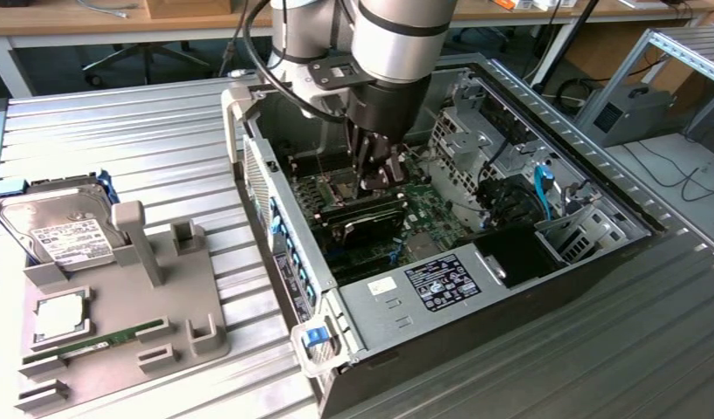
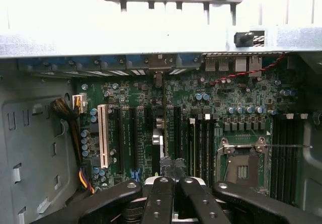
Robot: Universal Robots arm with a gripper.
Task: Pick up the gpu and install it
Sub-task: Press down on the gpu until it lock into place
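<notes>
One table [image 1: 124, 131]: ribbed metal top that carried everything below.
Computer case [image 1: 450, 305]: lay open on its side at the exterior view's right half of the table, black shell, bare metal frame inside.
Robot arm [image 1: 398, 52]: silver and black, reached down into the open case from above.
Main board [image 1: 433, 218]: green, flat on the floor of the case; in the wrist view [image 2: 201, 113] it carried rows of black slots, one white slot [image 2: 104, 136] and a bare processor socket [image 2: 242, 166].
Grey holder [image 1: 182, 305]: stood on the table to the exterior view's left of the case, with upright posts and shallow pockets.
Hard drive [image 1: 60, 231]: silver box with a white label, leaned on edge at the far end of the holder.
Graphics card [image 1: 363, 223]: inside the case, standing on the main board near the rear wall, black cooler showing, directly under the gripper.
Gripper [image 1: 378, 179]: jaws drawn fully together, tips at the top edge of the graphics card; whether they pinched it could not be told. In the wrist view [image 2: 169, 181] the black fingers sat side by side.
Processor chip [image 1: 60, 316]: silver square, flat in a holder pocket.
Memory stick [image 1: 101, 340]: long, narrow, green, in a slot of the holder just beside the chip.
</notes>
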